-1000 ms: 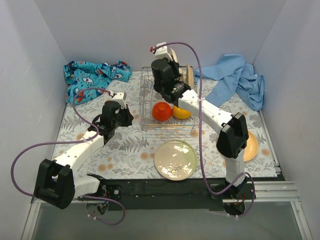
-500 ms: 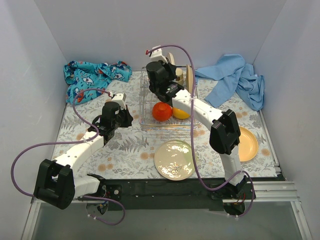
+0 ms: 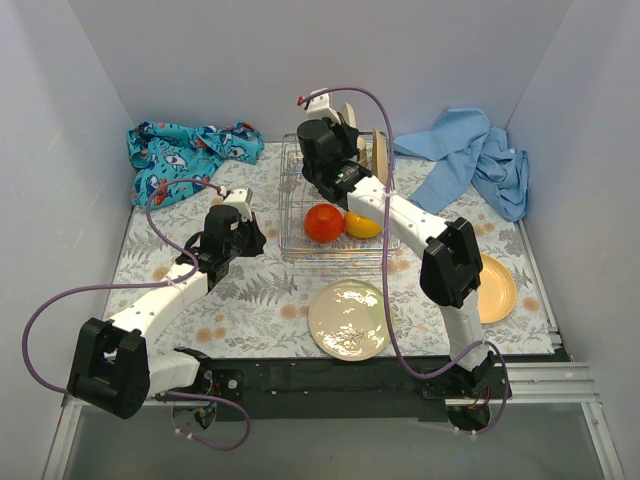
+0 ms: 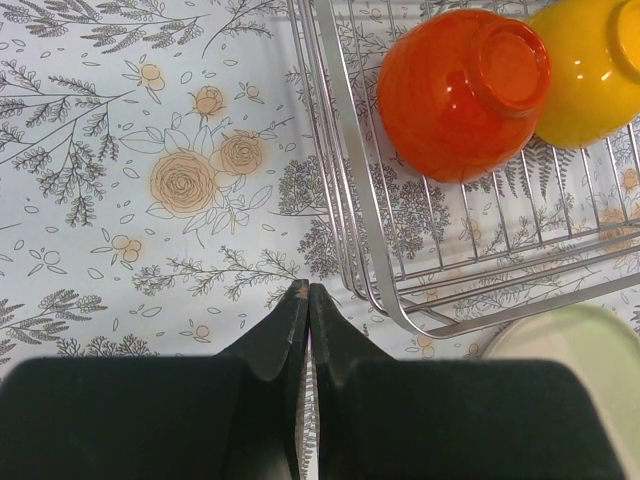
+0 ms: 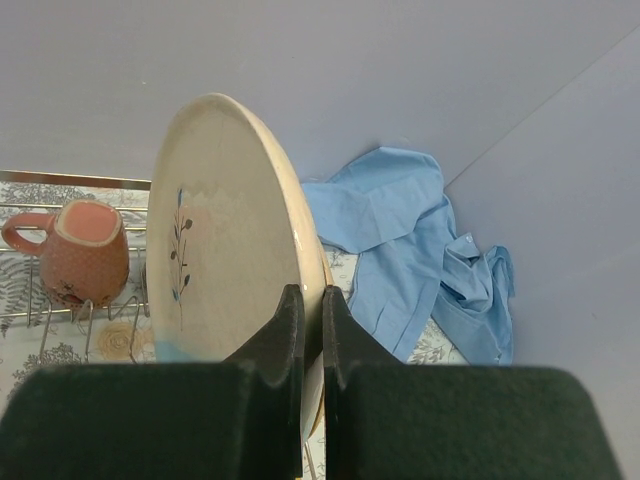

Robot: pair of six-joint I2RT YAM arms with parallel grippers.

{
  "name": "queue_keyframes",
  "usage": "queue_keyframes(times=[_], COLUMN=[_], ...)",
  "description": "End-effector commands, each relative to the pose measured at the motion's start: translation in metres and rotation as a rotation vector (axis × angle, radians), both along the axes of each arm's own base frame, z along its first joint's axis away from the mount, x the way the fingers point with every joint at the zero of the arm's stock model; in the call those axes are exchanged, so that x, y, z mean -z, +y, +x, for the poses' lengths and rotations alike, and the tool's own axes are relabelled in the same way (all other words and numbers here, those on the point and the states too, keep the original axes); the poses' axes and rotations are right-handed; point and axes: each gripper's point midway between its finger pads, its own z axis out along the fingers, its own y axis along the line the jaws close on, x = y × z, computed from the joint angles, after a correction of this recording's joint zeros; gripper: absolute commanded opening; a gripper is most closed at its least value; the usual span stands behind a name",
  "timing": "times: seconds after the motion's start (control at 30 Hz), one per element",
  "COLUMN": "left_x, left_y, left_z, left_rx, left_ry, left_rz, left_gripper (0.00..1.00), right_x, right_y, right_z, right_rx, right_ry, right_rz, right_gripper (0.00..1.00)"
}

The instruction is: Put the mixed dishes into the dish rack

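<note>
Your right gripper [image 5: 311, 300] pinches the tan plate [image 5: 220, 230] upright (a thin floral sprig on its face) above the far end of the dish rack [image 4: 368, 215], near the pinkish mug [image 5: 85, 250]. Your left gripper [image 4: 305, 295], pressed together and empty, hovers by the rack's near-left corner.

- Light: bright, even and diffuse, from overhead. The pale enclosure walls [image 3: 60, 150] show no hard shadows.
- Shadows: faint and soft-edged under the arms on the floral-print tablecloth [image 3: 260, 300].
- Glare: white highlights on the glossy red-orange bowl [image 4: 460, 90] and the cream-and-light-blue round plate [image 3: 350, 318].
- Matte, evenly lit: tan round plate with floral motif [image 5: 220, 240].
- Underexposed: left gripper [image 4: 305, 292] and right gripper [image 5: 310, 295], both near-black with soft edges.
</note>
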Motion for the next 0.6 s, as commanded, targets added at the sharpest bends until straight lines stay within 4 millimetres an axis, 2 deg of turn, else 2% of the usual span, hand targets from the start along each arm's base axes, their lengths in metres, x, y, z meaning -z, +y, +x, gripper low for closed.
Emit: queue_keyframes(times=[0.0,0.3,0.57], left_x=[-0.010,-0.005,-0.001], left_y=[-0.002,-0.002,-0.003], left_z=[-0.001,-0.003,-0.004], left_rx=[0.006,0.009,0.013], left_ry=[-0.034,-0.021,-0.010], left_rz=[-0.017,-0.016,-0.021], left_gripper=[0.00,0.00,0.00], right_x=[-0.049,-0.016,0.008], right_y=[-0.009,-0.006,-0.007], right_z=[0.000,0.008,0.006], right_rx=[0.066,0.092,0.104], right_ry=[-0.157,-0.111,-0.057], right_rz=[0.155,0.105,0.060], right_gripper=[0.01,0.01,0.01])
